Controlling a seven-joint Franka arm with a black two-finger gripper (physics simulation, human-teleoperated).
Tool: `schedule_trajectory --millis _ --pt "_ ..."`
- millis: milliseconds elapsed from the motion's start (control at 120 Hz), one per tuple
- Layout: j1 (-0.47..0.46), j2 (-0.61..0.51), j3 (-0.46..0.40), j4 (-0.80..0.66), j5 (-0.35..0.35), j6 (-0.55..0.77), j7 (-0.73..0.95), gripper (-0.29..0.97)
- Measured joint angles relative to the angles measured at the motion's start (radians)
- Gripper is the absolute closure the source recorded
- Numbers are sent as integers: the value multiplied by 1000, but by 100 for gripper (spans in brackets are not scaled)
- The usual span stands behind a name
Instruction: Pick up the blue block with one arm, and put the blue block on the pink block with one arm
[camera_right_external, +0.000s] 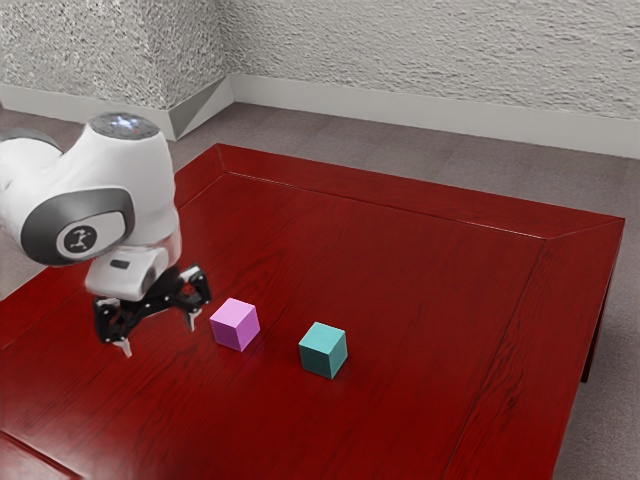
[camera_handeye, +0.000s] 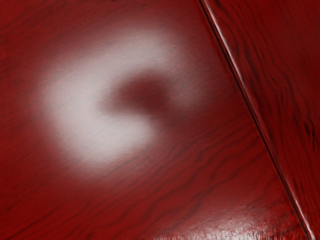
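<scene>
A teal-blue block (camera_right_external: 323, 349) rests on the red wooden table (camera_right_external: 420, 290), toward the front middle. A pink block (camera_right_external: 235, 324) stands just to the exterior view's left of it, a small gap between them. My gripper (camera_right_external: 158, 333) hovers a little above the table, further to the exterior view's left of the pink block. Its fingers are spread apart with nothing between them. Under my hand the wrist view has bare red tabletop (camera_handeye: 165, 200) with a pale glossy reflection (camera_handeye: 95, 120) and a seam line (camera_handeye: 250, 110) of the table's border.
The table has a raised mitred border (camera_right_external: 560, 300) on its far and right sides. Beyond it lie grey floor (camera_right_external: 450, 150) and a textured white wall (camera_right_external: 400, 50). Open tabletop stretches behind and to the exterior view's right of the blocks.
</scene>
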Motion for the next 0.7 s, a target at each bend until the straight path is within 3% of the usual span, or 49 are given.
schedule_trajectory --millis 283,525,700 --pt "0 156 -48 17 20 253 451 0" --pt "0 219 -91 58 -9 279 740 0" --pt "1 248 -100 61 -18 387 887 0"
